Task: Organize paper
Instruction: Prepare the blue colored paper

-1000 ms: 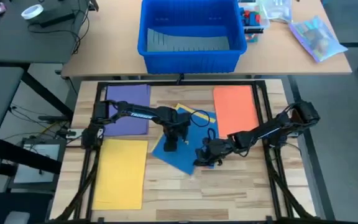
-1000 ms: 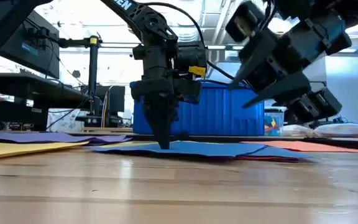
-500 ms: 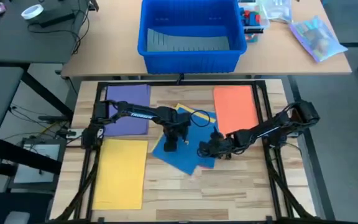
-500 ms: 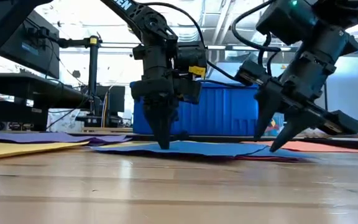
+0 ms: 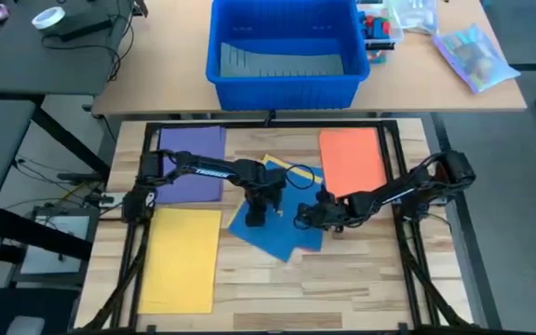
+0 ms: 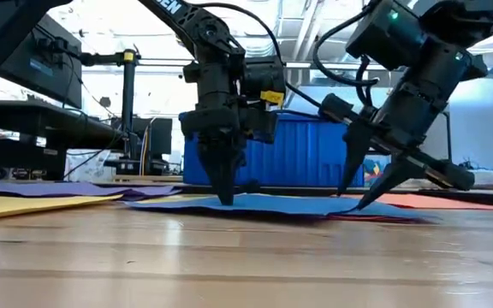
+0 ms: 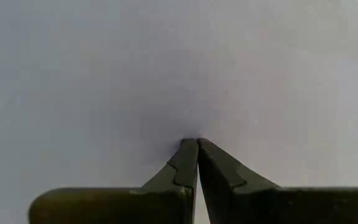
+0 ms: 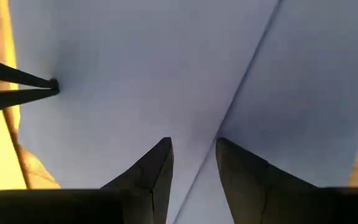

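A pile of blue paper sheets lies askew at the table's middle, over a yellow sheet. Single sheets lie flat around it: purple at the far left, yellow at the near left, orange at the far right. My left gripper stands shut, pointing down on the pile's left part. My right gripper is open and slants down over the pile's right part; an edge of the upper blue sheet runs below the gap between its fingers. My left gripper presses its shut fingertips down on the top blue sheet from above, fingers upright; the sheet lies flat on the pile. My right gripper has its lower fingertip down at the blue sheet, but I cannot tell whether it touches.
A big blue bin stands on the table beyond the far edge, with a clear bag of coloured things to its right. Bare wood shows along the near edge, right of the yellow sheet.
My right gripper has come down from well above the pile to the blue sheets and gone a little toward the far edge, tipping so that its fingers point steeply down. My left gripper and the sheets have kept still.
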{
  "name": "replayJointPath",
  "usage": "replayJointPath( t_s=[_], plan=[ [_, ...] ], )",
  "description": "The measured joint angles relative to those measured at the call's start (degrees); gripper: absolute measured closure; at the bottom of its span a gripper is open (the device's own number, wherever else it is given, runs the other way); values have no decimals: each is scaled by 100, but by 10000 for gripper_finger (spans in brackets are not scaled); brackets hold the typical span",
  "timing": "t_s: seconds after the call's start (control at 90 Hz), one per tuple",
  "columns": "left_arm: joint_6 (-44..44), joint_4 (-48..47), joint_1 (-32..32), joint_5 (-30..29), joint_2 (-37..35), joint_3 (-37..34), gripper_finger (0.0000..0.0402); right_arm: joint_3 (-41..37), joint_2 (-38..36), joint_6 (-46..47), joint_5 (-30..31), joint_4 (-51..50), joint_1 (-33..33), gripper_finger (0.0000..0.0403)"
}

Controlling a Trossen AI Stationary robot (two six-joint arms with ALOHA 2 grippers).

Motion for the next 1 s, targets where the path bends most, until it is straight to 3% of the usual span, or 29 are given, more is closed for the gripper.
replayJointPath(
  t_s=[0.567, 0.867, 1.0],
  plan=[
    [-5, 46, 2, 67, 0, 0, 402, 0, -15, -919, 92, 1462, -2, 288],
    [18, 173, -7, 132, 11, 0, 402, 0, -4, -534, 273, 1024, -239, 291],
    [22, 171, -7, 125, 11, 0, 402, 0, -2, -740, 293, 1008, -338, 328]
  ],
)
